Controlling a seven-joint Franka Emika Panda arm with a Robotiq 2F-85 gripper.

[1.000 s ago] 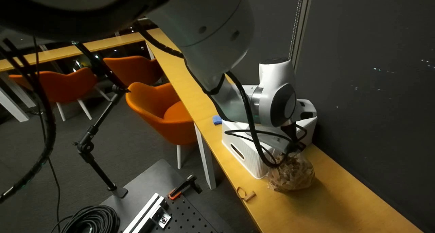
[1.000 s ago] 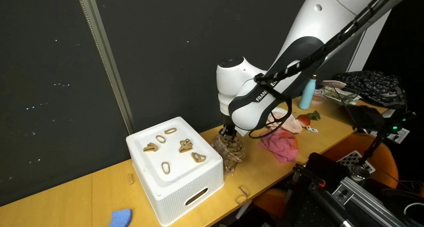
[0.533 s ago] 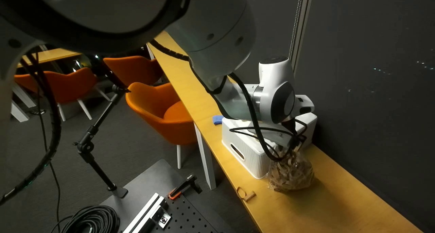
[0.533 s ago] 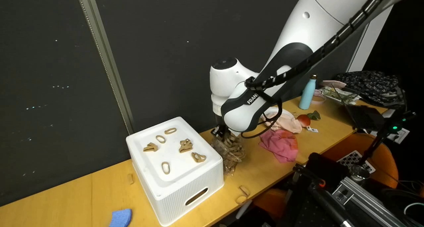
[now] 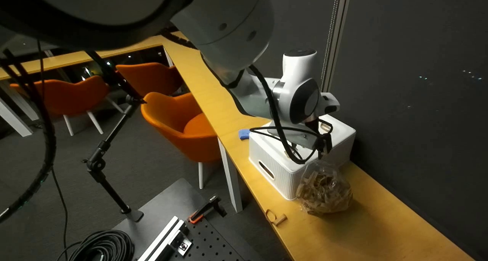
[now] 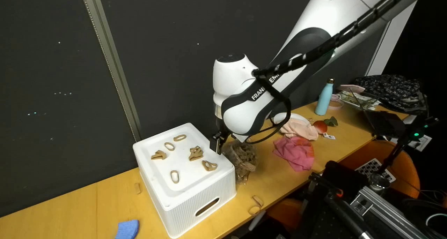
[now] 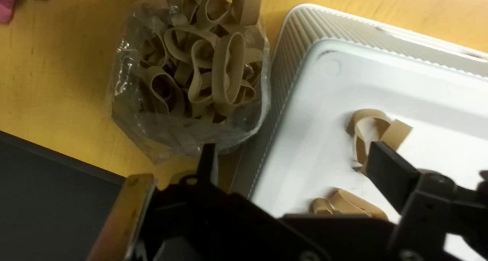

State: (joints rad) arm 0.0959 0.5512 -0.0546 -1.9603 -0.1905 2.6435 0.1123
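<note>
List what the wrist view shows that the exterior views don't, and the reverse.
Only the wrist view clearly shows the fingers of the gripper apart, and the clear bag close up.

Only the exterior views show the robot's arm, the orange chairs and the blue object.

All show the gripper, the bag of tan bands, the white box beside it, the loose bands on the box and the wooden table.

Looks like an office-ish lab to me — orange chairs (image 5: 179, 146) by a long wooden desk (image 5: 373, 226), plus coiled cable (image 5: 100, 240) and a hole-dotted board (image 5: 207, 241).
</note>
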